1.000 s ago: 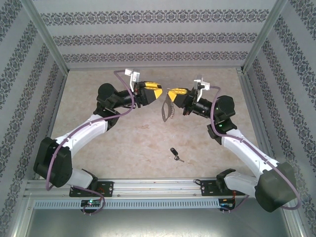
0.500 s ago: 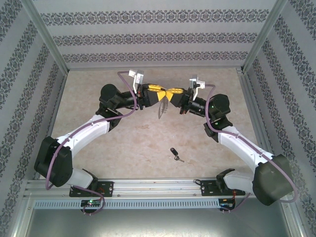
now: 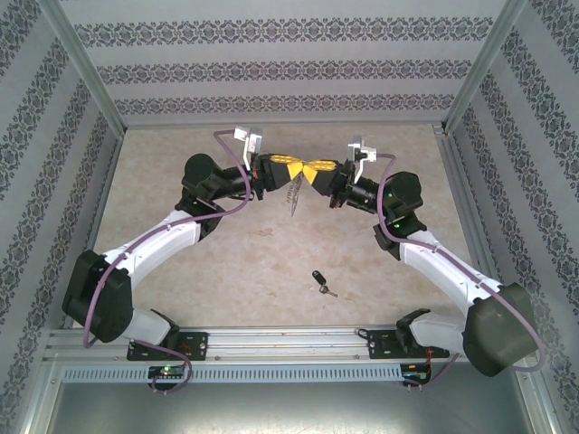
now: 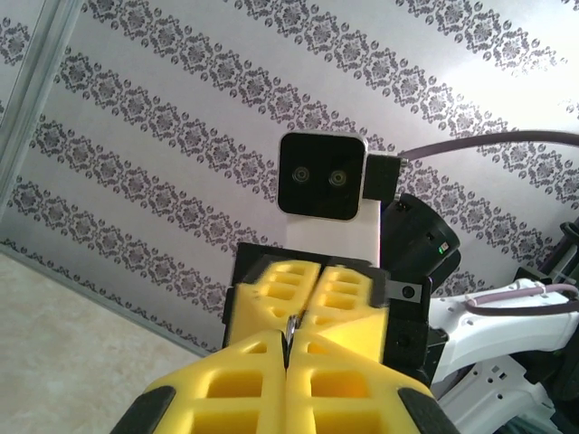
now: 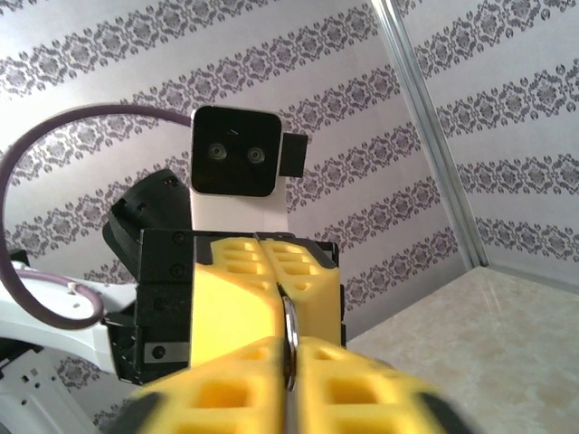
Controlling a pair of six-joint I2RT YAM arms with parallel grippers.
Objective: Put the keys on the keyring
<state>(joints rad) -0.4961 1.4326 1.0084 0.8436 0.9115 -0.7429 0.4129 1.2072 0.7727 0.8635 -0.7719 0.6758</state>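
Note:
The keyring, a flat grey metal loop, hangs in the air between my two grippers above the middle of the table. My left gripper is shut on its upper edge; in the left wrist view the thin metal edge sits pinched between my yellow pads. My right gripper faces it tip to tip, and the ring's rim lies between its pads, which press close on both sides. The key, black-headed with a short silver blade, lies on the table near the front.
Patterned walls and metal frame posts close in the tan table at the back and sides. A slotted metal rail runs along the near edge by the arm bases.
Both grippers have come together at the middle. My left gripper, open a second ago, has closed on the keyring that the right gripper carried in.

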